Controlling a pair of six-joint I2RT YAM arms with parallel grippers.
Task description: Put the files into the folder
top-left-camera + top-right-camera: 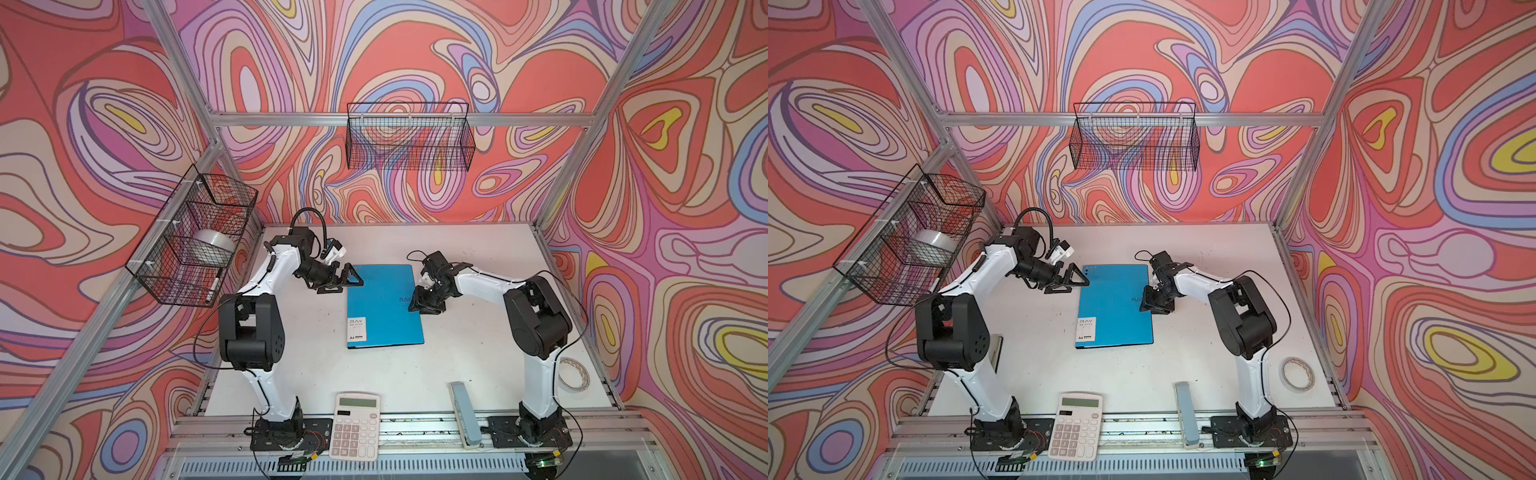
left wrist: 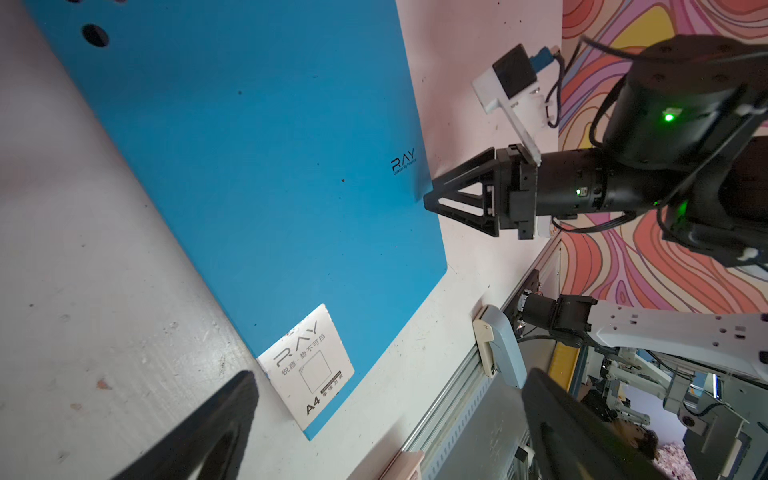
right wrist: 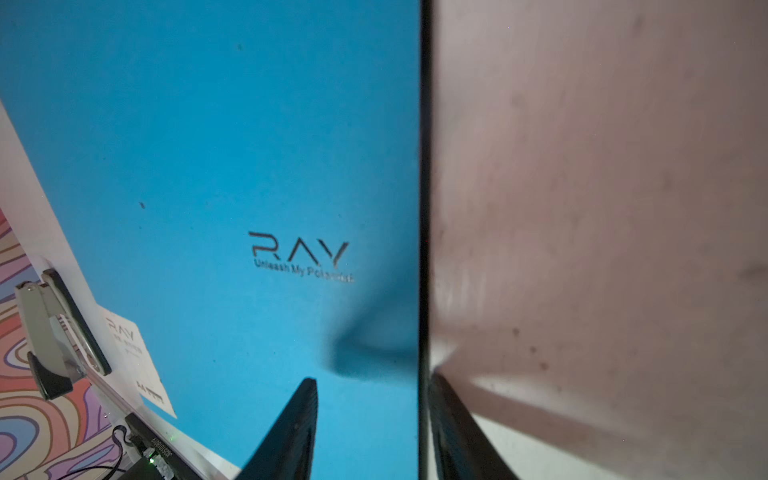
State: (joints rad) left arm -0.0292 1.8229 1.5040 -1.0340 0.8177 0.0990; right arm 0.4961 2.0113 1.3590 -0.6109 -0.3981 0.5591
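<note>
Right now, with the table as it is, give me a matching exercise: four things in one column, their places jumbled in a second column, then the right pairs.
1. folder
2. calculator
3. tape roll
4. stapler

A. front edge, near the base of the right arm
B. far right of the table
C. middle of the table, lying closed
D. front edge, near the base of the left arm

Pairs: 1-C, 2-D, 3-B, 4-A

Both top views are bright and evenly lit, with wide-angle bending near the edges. In the right wrist view the right claw (image 3: 372, 378) throws a soft shadow across the folder (image 3: 187, 145); the surface (image 3: 602, 166) looks dim and blurred.
</note>
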